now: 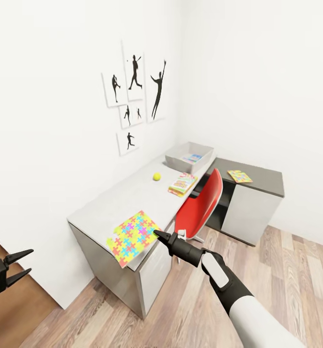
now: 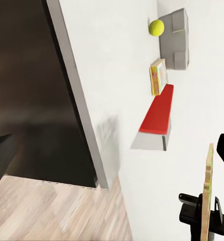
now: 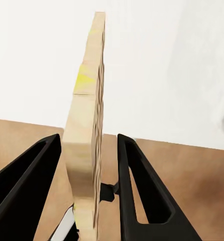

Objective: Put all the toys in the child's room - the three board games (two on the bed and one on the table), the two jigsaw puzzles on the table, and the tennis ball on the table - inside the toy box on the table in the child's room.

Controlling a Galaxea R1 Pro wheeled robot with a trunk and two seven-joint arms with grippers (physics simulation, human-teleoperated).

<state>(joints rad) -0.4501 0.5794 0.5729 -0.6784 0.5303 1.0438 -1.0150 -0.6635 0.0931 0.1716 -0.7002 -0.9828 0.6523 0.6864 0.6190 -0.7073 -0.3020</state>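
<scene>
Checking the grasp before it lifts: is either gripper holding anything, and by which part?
The right gripper straddles the edge of the thin multicoloured jigsaw puzzle board, and its jaws hold it there. The left gripper is open, holding nothing.

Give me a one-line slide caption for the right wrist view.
Right gripper holding the edge of a jigsaw puzzle, fingers closed on either side.

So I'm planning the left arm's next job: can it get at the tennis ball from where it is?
Probably not yet. The left gripper hangs open beside the table's near end, while the tennis ball lies well along the top, near the toy box.
</scene>
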